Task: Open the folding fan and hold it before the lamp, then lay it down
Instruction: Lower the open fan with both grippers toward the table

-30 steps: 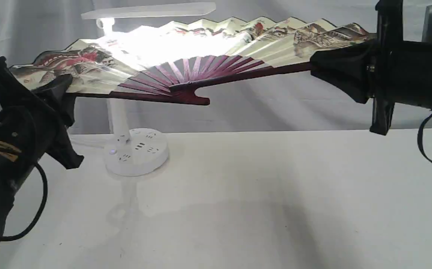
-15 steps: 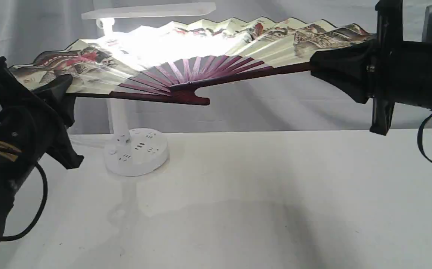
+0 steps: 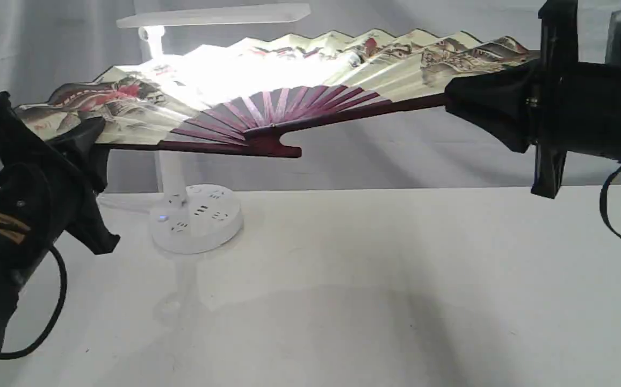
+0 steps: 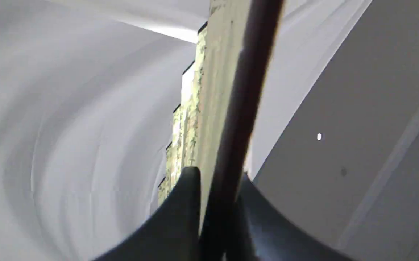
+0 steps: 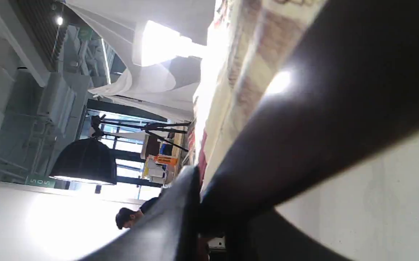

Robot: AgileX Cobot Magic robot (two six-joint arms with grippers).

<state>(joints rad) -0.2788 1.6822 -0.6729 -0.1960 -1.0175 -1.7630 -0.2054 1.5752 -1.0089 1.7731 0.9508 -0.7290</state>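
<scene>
Left gripper (image 3: 91, 134), at the left edge of the frame: pinched narrow on the left outer rib of the fan (image 3: 310, 59). Right gripper (image 3: 453, 98), upper right: clamped on the opposite rib. Between them we see the fan fully spread across the upper half of the frame, in the air in front of the lit lamp (image 3: 196, 217) and well above the table (image 3: 396, 279). Risks we expect at lay-down: the arms drifting apart could tear the pleats, uneven lowering could twist the pivot or slip a rib, and the left side could clip the lamp stem.
</scene>
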